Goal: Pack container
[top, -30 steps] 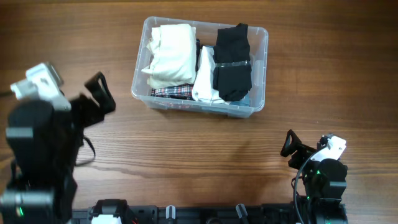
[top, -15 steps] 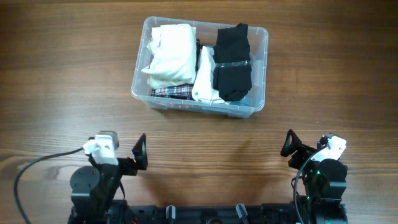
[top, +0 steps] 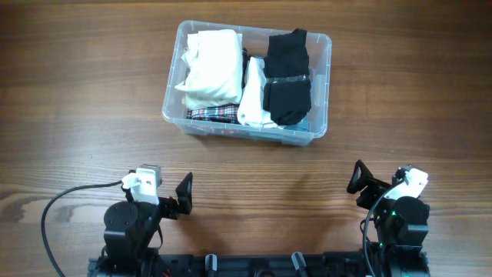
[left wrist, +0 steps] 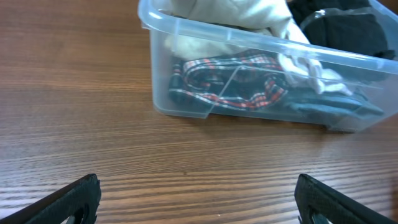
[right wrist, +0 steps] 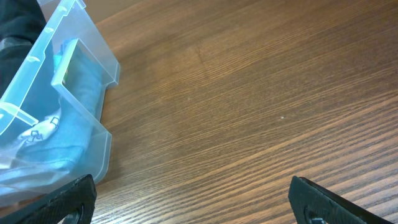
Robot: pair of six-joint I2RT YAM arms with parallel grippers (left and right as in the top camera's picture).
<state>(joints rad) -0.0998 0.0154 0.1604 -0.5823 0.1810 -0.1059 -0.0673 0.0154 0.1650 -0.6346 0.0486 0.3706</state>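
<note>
The left claw (top: 183, 192) sits low at the near edge of the wooden tabletop (top: 400, 92) with its two fingers spread wide. In the left wrist view they show only at the two bottom corners, with bare wood between them and nothing held. The right claw (top: 357, 178) rests at the near edge on the other side, likewise spread wide and holding nothing. The container (top: 324, 77), a clear plastic bin with rounded corners and a rolled rim, stands toward the far side of the tabletop, a little left of the middle and turned slightly askew. It is filled with folded clothing: a cream garment (top: 209, 68) takes the left part, a white garment (top: 252, 96) lies in the middle, and a black garment (top: 287, 77) lies on top at the right, reaching about to the rim. Through the near wall a plaid cloth (left wrist: 230, 84) in red, white and dark checks shows pressed low at the left — under the cream one — and a blue cloth (right wrist: 68, 134) lies at the bottom of the right end, where a pale label (right wrist: 64, 62) shows at the end wall. The container stands well apart from both claws and is touched by neither — ahead and slightly right of the left claw, ahead and to the left of the right one.
</note>
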